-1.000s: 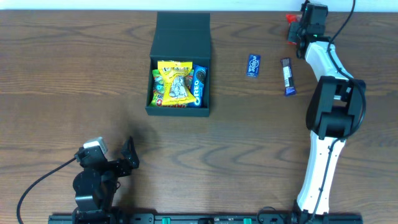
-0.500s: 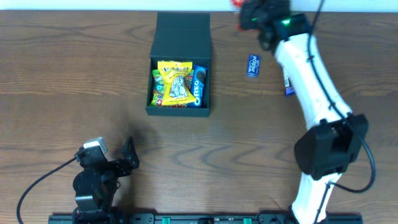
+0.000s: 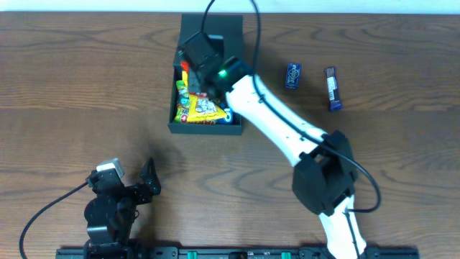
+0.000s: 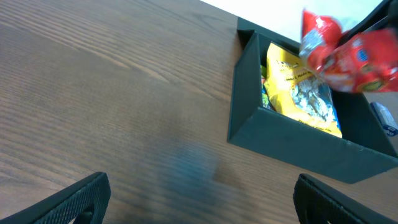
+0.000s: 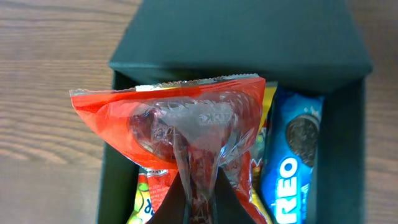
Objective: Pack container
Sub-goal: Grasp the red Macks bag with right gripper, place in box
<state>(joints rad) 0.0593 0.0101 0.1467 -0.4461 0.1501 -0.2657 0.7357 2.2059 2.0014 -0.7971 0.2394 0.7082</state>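
The dark green container [image 3: 205, 129] sits open at the table's upper middle, its lid flap [image 3: 212, 29] folded back. Inside lie a yellow snack bag [image 3: 203, 106] and a blue Oreo pack [image 5: 291, 158]. My right gripper [image 5: 198, 202] is shut on a red snack packet [image 5: 171, 127] and holds it over the container's open top; the packet also shows in the left wrist view [image 4: 348, 53]. My left gripper [image 4: 199, 199] is open and empty, low over bare wood near the front left, well short of the container [image 4: 292, 146].
A small blue packet [image 3: 292, 75] and a dark snack bar [image 3: 332, 88] lie on the table to the right of the container. The table's far edge meets a white wall just behind the lid.
My right arm has swung from the table's far right corner leftward, carrying the red packet to above the container. The left arm has not moved.
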